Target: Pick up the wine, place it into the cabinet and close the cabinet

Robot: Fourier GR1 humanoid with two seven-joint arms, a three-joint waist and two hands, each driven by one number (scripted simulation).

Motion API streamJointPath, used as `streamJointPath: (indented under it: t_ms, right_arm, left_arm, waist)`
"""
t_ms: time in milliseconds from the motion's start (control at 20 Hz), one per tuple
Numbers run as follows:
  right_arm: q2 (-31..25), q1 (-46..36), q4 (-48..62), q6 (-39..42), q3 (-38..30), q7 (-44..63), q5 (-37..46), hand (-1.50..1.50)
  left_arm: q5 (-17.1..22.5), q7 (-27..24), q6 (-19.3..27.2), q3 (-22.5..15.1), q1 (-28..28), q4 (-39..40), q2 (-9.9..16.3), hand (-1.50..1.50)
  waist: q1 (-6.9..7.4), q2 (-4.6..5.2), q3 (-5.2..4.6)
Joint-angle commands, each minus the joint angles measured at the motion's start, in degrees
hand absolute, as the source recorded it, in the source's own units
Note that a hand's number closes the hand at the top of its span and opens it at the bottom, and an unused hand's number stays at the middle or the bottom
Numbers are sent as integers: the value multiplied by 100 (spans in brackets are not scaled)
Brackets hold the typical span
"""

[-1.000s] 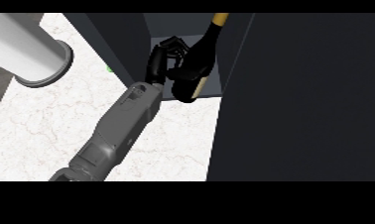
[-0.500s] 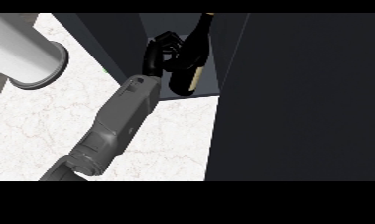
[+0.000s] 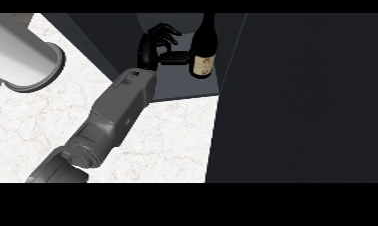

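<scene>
At the far left, a big grey round tube lies over the white marble table. Next, a grey arm comes up from the bottom edge and goes into the open dark cabinet. Only one robot hand shows, and I cannot tell which side it belongs to. Its fingers are spread out and hold nothing; its thumb sticks out to the wine bottle. The bottle stands up inside the cabinet, just right of the hand. The dark cabinet door fills the right side.
</scene>
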Motion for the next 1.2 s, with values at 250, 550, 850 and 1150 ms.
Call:
streamJointPath:
  t_ms: [250, 550, 850, 1150]
  right_arm:
    - [-43, 234, -677, 216, -17, 121, -497, -150]
    - [-7, 216, -713, 272, 124, 86, -341, -150]
    - [-34, 382, -806, 305, 109, -34, -314, -150]
    - [-136, 558, -973, 287, -54, 146, -366, -150]
  left_arm:
    - [-232, -280, 377, -45, -258, 436, 266, -150]
    - [-258, -186, 732, -8, -445, 643, 329, -150]
    - [-37, -388, -225, 227, -524, 351, 385, -150]
    - [180, -756, -878, 475, -483, 130, 245, 150]
  waist:
    - [-67, 54, 1]
    - [-108, 56, -8]
    - [-92, 12, -11]
    - [30, -34, -11]
